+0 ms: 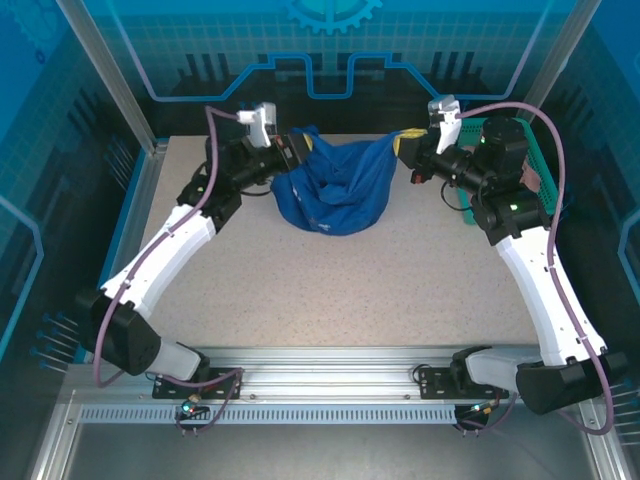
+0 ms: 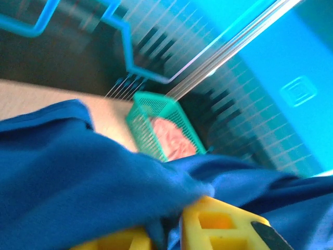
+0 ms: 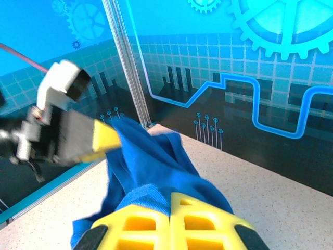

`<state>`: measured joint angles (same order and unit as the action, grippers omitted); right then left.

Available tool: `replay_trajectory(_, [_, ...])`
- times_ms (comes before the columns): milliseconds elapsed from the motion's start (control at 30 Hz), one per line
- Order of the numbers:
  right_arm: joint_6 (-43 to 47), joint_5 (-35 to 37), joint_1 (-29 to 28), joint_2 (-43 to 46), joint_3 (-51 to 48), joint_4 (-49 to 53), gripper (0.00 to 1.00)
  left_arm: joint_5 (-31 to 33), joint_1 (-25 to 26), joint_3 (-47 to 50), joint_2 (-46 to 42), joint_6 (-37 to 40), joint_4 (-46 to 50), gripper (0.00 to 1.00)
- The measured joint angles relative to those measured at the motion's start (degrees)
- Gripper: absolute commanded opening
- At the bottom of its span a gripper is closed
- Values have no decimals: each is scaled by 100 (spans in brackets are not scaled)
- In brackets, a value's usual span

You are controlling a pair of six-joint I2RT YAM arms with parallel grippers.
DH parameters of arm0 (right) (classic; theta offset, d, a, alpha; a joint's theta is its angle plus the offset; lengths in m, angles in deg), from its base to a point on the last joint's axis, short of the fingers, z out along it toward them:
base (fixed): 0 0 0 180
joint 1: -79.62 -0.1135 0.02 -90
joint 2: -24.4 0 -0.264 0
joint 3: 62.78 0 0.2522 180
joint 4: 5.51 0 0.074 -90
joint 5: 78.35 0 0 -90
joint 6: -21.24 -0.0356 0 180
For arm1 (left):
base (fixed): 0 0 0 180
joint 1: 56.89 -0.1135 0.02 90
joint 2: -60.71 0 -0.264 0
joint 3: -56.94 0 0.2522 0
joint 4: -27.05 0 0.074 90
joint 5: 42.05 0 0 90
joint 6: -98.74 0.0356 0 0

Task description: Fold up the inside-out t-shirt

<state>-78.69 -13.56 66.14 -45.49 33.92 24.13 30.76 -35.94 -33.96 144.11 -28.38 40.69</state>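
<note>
Step now looks like spreading: left fingers (image 2: 239, 219) are opening and right fingers (image 3: 156, 229) pinch the t-shirt (image 1: 335, 190), bunched upper centre. Next I'd draw it flat on the desk (image 1: 350, 290).

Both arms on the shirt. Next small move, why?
The left gripper is opening and the right gripper pinches an edge of the inside-out t-shirt, which sags bunched between them at the far end of the table. Probably regrip with the left, then draw both toward the near edge while lowering, so the cloth lays out flat.

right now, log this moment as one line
t-shirt: bunched, hanging from the right grip | left fingers: opening, letting the cloth go | right fingers: shut on one edge | fold: not yet done
</note>
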Motion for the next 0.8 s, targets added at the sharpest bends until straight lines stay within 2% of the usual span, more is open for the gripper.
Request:
replay_trajectory(200, [-33,-258,-162,-116,-33,-92,0,-20,-11,999,424,-13,35,39])
replay_trajectory(433, [-35,-358,-192,-175,-485,-92,0,-144,-11,1620,444,11,-22,50])
replay_trajectory(667, [33,-376,-181,-181,-551,-37,0,-846,179,2057,516,-42,-977,66])
replay_trajectory(800, [57,-378,-146,-179,-562,-9,0,-1274,256,2142,675,-179,-1707,71])
